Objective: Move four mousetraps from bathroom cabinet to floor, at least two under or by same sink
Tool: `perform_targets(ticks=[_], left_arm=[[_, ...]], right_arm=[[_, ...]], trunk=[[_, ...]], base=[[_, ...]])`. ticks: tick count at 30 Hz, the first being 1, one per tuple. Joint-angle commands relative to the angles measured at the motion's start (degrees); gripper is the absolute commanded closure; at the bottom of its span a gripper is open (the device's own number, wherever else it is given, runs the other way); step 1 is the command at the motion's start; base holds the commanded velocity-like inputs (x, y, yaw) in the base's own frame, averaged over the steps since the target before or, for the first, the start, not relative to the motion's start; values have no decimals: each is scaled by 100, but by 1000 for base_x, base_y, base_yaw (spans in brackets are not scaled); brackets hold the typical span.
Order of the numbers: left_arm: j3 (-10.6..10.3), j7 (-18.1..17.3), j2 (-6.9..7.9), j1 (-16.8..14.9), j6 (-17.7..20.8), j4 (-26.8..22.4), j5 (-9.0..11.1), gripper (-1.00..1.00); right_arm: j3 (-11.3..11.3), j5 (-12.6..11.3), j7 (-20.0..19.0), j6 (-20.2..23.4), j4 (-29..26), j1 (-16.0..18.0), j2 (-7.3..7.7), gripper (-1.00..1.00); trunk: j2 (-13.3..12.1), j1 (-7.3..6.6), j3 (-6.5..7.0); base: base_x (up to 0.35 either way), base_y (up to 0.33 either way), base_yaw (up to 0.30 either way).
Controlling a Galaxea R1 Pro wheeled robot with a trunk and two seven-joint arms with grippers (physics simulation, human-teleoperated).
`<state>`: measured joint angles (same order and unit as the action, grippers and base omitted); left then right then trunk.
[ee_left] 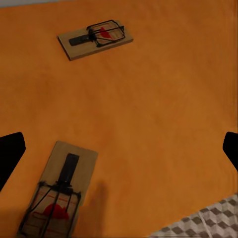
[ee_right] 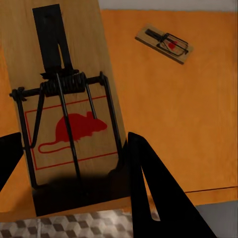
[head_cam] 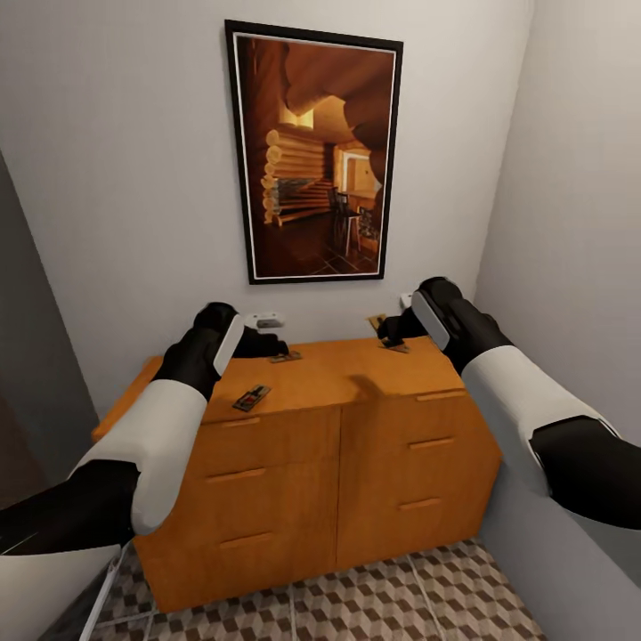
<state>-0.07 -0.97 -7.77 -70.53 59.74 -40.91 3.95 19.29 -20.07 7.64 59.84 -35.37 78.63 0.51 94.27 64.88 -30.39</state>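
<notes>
Three mousetraps show on the flat top of the cabinet point(head_cam: 294, 463) in the head view, and the picture point(head_cam: 313, 153) on the wall above serves as the landmark. Below the picture's left edge and nearest the cabinet's front lies the front trap point(head_cam: 252, 398), apart from both arms. Further back, just under the picture's left half, the left gripper point(head_cam: 267, 343) hangs over the left rear trap point(head_cam: 286, 357).

In the left wrist view its two dark fingertips point(ee_left: 10, 153) stand wide apart at the frame's edges, so the claw is open and empty. The near trap point(ee_left: 58, 193) lies between them but off toward one finger, its long axis running roughly along the reach rather than across the gap; my judgement is that the claw needs a small sideways shift before closing. A second trap point(ee_left: 95, 38) lies well beyond it.

Below the picture's right edge, the right gripper point(head_cam: 396, 334) sits at the cabinet's back right over the right trap point(head_cam: 397, 347). In the right wrist view that trap point(ee_right: 67, 106) lies close between the dark fingers point(ee_right: 153, 193), its long axis along the reach, with floor tiles showing past the cabinet's edge. Whether the fingers already pinch it I cannot tell. Another trap point(ee_right: 164, 43) lies far off.

Each trap is a pale wooden plate with a black wire spring bar and a red mouse mark.
</notes>
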Motion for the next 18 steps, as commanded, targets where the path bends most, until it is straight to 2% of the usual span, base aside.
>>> perform_targets(ticks=[1,5,12,15,18], left_arm=[[-8,37,-31,-4,19,9,23,-100],[-27,175,-78,-4,25,28,-57,-100],[-93,364,-87,-5,26,102,-320,-100],[-101,383,-85,-5,26,138,-528,-100],[-101,388,-95,-5,26,152,-875,-100]], right_arm=[[30,-85,62,16,-5,6,29,100],[30,-85,62,16,-5,5,61,100],[31,-86,62,16,-5,7,71,100],[31,-86,63,16,-5,6,71,100],[31,-85,68,16,-5,5,72,100]], trunk=[[3,0,-7],[3,0,-7],[3,0,-7],[3,0,-7],[3,0,-7]], base=[[0,0,-16],[0,0,-7],[0,0,-1],[0,0,0],[0,0,0]])
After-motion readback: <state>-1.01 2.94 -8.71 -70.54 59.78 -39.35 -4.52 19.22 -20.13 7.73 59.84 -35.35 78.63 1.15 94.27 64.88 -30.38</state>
